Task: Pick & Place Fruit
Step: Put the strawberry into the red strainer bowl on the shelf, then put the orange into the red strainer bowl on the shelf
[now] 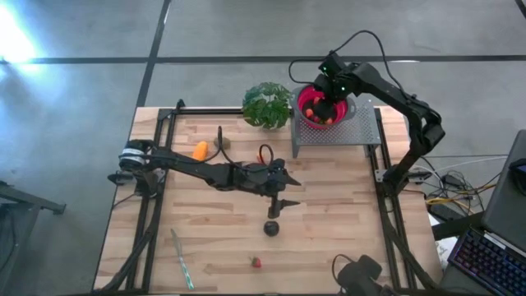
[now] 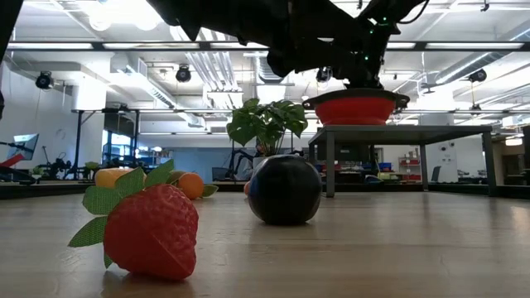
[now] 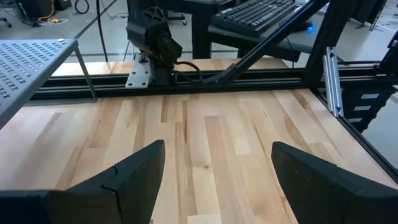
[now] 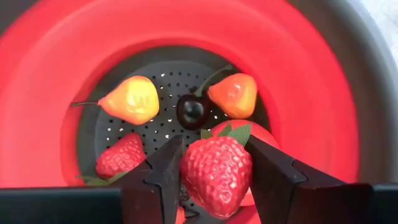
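- Right hand [image 4: 214, 177] over the red bowl [image 1: 306, 99] at the tabletop's [image 1: 329, 197] far edge, fingers clamping a bumpy strawberry [image 4: 214, 167].
- Only its wrist view shows glossy pears inside.
- Left hand [image 3: 214, 180] spread wide, holding nothing, mid-tabletop.

My right jaws [image 4: 214, 180] hang inside a red bowl [image 4: 311, 93], fingers [image 4: 158, 177] spread on either side of a strawberry [image 4: 216, 169] that sits between them, close to both pads; I cannot tell if they touch it. Below lies the bowl's dark perforated floor [image 4: 168, 84]. On it rest a yellow pear [image 4: 132, 99], an orange pear [image 4: 234, 94], a dark cherry [image 4: 191, 110] between the two, and a second strawberry [image 4: 120, 156] beside one finger. Something red [image 4: 261, 134] peeks from behind the strawberry.
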Controlling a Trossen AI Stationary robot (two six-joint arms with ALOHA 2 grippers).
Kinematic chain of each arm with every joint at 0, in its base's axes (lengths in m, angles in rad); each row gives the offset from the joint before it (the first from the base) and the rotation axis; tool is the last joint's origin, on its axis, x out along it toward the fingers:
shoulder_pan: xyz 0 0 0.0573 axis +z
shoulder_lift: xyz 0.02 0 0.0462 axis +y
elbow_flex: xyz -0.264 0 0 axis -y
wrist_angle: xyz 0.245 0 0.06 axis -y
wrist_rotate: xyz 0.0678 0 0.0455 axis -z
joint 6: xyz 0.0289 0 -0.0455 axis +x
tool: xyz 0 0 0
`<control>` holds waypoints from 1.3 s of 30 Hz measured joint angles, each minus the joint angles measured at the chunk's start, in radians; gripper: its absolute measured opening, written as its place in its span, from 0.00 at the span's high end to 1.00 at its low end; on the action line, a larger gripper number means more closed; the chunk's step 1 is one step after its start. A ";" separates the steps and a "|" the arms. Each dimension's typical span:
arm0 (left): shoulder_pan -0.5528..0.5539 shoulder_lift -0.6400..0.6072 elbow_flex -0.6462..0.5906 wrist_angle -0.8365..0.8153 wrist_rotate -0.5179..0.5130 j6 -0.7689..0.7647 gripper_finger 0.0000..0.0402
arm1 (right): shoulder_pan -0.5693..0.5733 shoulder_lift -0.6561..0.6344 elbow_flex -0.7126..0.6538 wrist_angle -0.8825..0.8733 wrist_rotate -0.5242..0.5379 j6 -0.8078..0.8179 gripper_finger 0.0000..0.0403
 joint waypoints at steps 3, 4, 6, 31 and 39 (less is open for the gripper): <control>0.000 0.000 0.000 -0.001 0.000 -0.002 0.25 | 0.000 0.002 0.000 0.000 0.000 0.000 0.64; 0.000 0.000 0.000 -0.001 0.000 -0.002 0.25 | 0.000 0.002 0.000 0.000 0.000 0.000 0.63; 0.000 0.000 0.000 -0.002 0.000 -0.004 0.25 | 0.000 0.002 0.000 -0.002 0.000 0.000 0.59; 0.000 0.000 0.000 -0.019 0.001 -0.004 0.25 | 0.012 -0.111 0.049 -0.026 0.002 -0.053 0.46; 0.000 0.000 -0.001 -0.067 0.000 -0.007 0.25 | 0.090 -0.213 0.096 -0.091 0.000 -0.053 0.49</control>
